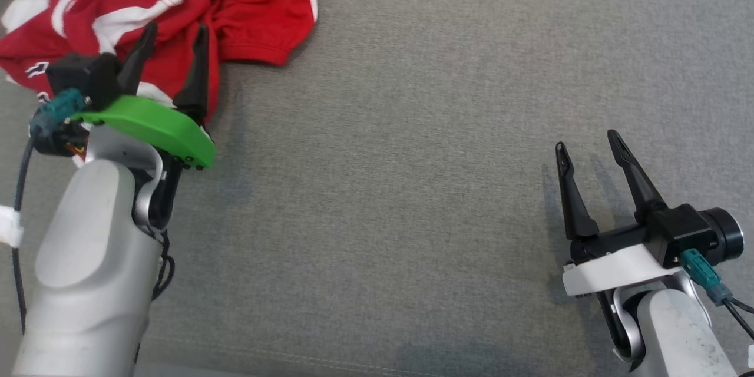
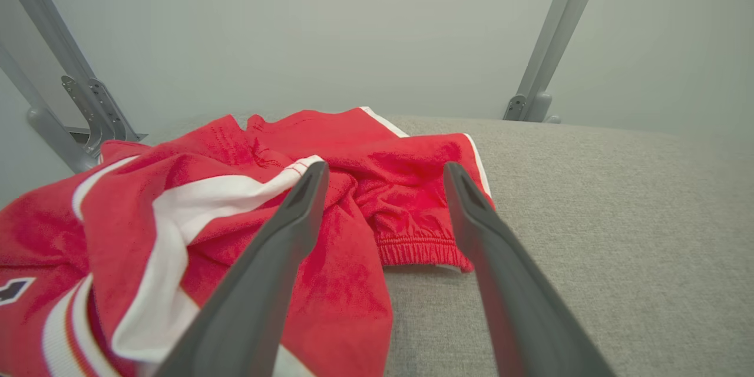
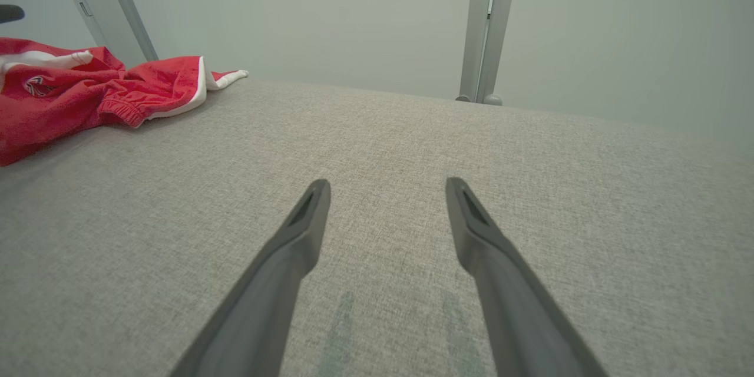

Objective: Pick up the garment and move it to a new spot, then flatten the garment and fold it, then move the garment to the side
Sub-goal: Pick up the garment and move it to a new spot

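Note:
A crumpled red garment [image 1: 235,6] with white stripes lies bunched at the far left of the grey fabric surface [image 1: 412,159]. My left gripper [image 1: 177,32] hovers over its near edge, open, fingers spread above the red cloth with nothing between them. In the left wrist view the garment [image 2: 353,153] sits just beyond and under the left gripper [image 2: 386,174]. My right gripper [image 1: 586,141] is open at the lower right, over bare fabric, far from the garment. The right wrist view shows the right gripper [image 3: 387,187] open and the garment [image 3: 88,94] at the far left.
Grey metal frame posts [image 2: 542,59] [image 3: 486,23] stand beyond the far edge of the surface against a pale wall. A seam runs along the surface's near edge [image 1: 265,353].

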